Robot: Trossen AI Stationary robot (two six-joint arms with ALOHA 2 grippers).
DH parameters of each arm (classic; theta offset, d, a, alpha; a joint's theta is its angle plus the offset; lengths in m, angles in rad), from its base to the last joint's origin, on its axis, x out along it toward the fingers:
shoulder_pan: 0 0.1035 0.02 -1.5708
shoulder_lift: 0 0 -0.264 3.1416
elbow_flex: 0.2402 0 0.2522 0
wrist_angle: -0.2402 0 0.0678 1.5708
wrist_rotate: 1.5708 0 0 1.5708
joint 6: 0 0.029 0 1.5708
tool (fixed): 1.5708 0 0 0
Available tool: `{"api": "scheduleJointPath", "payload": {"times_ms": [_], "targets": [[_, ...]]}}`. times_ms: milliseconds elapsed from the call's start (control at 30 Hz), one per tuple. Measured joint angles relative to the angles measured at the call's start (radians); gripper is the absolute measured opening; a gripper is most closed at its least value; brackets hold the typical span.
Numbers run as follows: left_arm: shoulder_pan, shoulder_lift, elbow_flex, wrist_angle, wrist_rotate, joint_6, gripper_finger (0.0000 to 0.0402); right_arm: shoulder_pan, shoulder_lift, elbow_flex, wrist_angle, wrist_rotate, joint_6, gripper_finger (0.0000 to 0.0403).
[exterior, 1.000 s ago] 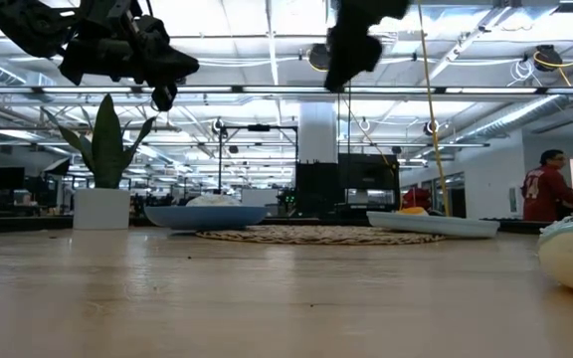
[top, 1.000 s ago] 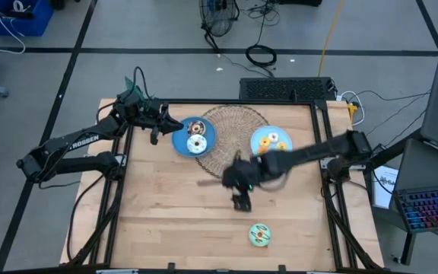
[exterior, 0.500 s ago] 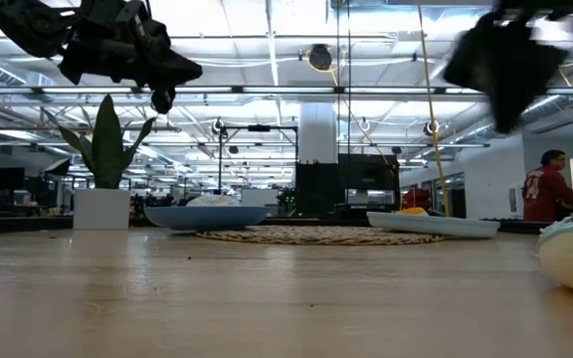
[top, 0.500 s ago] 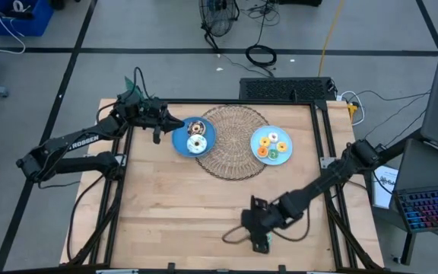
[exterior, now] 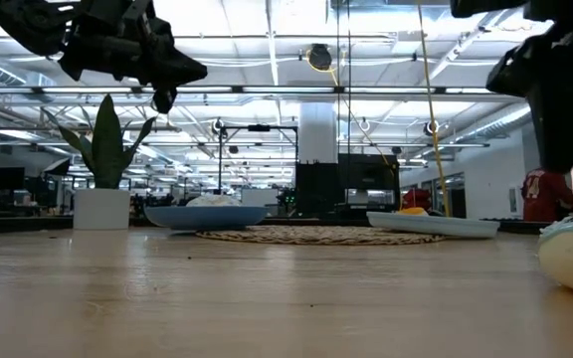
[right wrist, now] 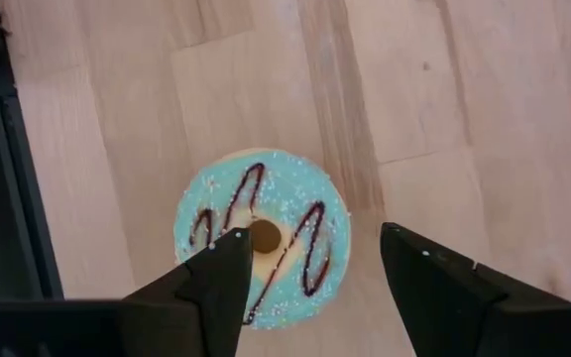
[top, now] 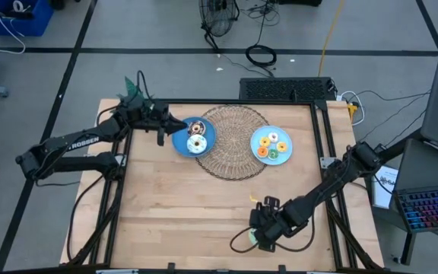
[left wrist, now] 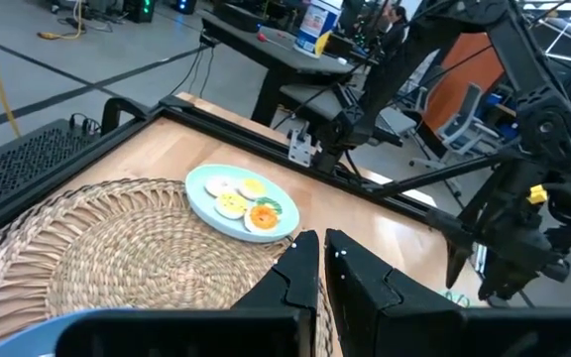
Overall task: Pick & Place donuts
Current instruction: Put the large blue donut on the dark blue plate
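One green-frosted donut (right wrist: pixel 263 238) flat on worktop (top: pixel 173 198) at 6 o'clock edge, below part-open fingers of right end effector (right wrist: pixel 310 268), ungrasped. Left end effector (left wrist: pixel 315 260) clenched, empty, at 10 o'clock.

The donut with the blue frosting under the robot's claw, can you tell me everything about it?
The donut is a round toy ring with light blue-green frosting, white sprinkles and a dark brown zigzag drizzle, over a pale tan base that shows at its edge and small centre hole. It lies flat, alone on the bare wooden table, near the front edge. The right gripper hangs directly above it, fingers part open, one over its middle and the other past its edge; nothing grips it yet.
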Motion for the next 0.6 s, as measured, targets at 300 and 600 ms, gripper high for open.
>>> {"api": "scheduleJointPath", "payload": {"times_ms": [300, 600], "targets": [[-0.024, 0.000, 0.000, 0.002, -0.018, 0.009, 0.0024, 0.000, 0.000, -0.151, 0.218, -0.052, 0.043, 0.0210], [-0.025, 0.000, 0.000, 0.001, -0.070, 0.010, 0.0024, -0.002, -0.001, -0.222, 0.244, -0.084, 0.079, 0.0207]]}}
